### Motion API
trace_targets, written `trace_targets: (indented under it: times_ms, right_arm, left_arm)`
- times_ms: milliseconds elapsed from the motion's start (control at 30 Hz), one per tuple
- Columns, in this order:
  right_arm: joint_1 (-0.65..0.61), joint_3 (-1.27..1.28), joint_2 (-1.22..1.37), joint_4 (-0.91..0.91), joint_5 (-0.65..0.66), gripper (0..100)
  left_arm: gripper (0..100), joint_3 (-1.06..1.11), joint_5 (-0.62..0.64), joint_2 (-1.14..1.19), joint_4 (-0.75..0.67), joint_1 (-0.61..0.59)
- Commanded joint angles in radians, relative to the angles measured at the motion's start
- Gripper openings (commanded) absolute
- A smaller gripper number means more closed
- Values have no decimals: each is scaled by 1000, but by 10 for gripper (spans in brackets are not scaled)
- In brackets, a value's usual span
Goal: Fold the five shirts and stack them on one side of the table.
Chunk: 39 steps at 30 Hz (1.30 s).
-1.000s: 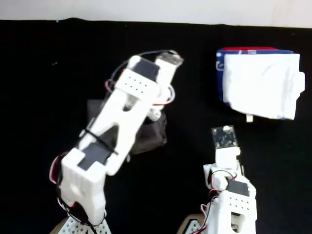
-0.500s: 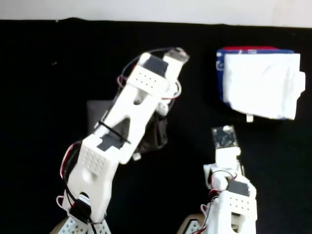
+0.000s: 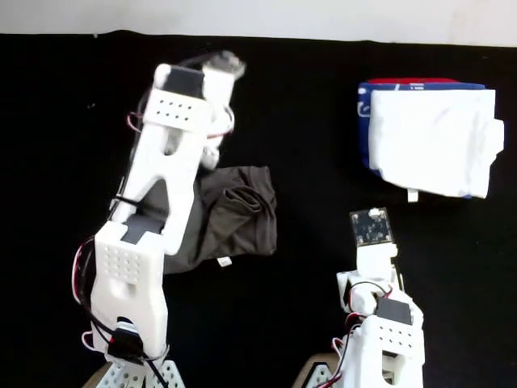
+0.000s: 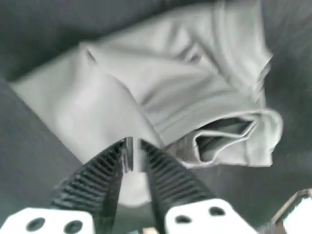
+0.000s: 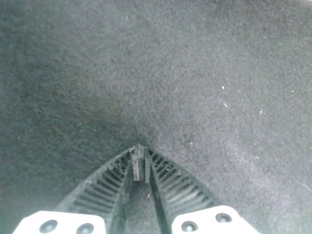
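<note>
High view looks down on a black table (image 3: 323, 97) with a dark shirt (image 3: 234, 214) lying rumpled in its left half, midway between the near and far edges. The left arm (image 3: 161, 186) stretches over the shirt's left part toward the far edge. A broad band of bare black surface separates the shirt from the stack (image 3: 404, 89) near the far right corner, where a white shirt (image 3: 432, 141) lies on top, with blue and red edges showing beneath. The right arm (image 3: 376, 315) stands at the near edge, well apart from both. In the left wrist view the left gripper (image 4: 132, 144) is nearly closed and empty above the dark shirt (image 4: 195, 73). In the right wrist view the right gripper (image 5: 140, 148) has its jaws pressed together over bare surface.
</note>
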Motion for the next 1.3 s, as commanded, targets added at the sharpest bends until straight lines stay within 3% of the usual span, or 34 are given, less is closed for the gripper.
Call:
trace_targets:
  times_ms: [0, 200, 633, 800, 967, 1267]
  right_arm:
    - [27, 21, 1, -24, 3, 7]
    - [27, 21, 1, -24, 3, 7]
    - [27, 21, 1, -24, 2, 7]
    - [28, 19, 1, -27, -37, 7]
    - [28, 21, 1, -36, -38, 7]
    - [28, 21, 1, -38, -38, 7]
  left_arm:
    - [8, 137, -46, -50, 12, -5]
    - [8, 228, -41, -50, -41, 53]
    - [8, 229, 52, -59, -2, 414]
    - [8, 222, 49, -108, -5, 383]
    - [8, 232, 48, -177, -5, 249]
    - [8, 223, 46, -28, -9, 133]
